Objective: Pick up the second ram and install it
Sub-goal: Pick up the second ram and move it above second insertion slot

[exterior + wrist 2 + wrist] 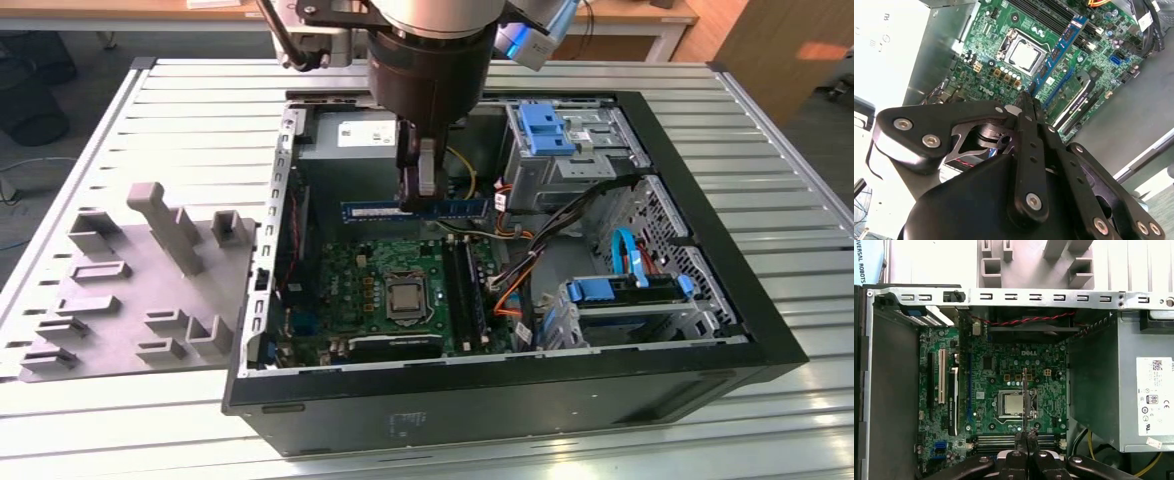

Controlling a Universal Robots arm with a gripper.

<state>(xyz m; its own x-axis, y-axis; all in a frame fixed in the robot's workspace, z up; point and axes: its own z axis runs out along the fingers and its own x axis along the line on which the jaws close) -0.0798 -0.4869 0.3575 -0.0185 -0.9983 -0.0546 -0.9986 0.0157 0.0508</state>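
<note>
Hand (pixel 1026 100) clenched on the second ram (pixel 1066 42) at its middle; it hangs over the green motherboard (pixel 1051 390)

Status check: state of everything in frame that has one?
black arm gripper: shut on the ram stick, gripping it mid-length.
slim blue ram stick: held on edge above the motherboard, not seated in a slot.
black tower computer case: lying on its side, side panel off, interior exposed.
silver processor: sitting in its socket, uncovered, no cooler on it.

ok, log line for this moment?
gripper: shut on second ram | position: held above motherboard | seated in slot: no
</note>
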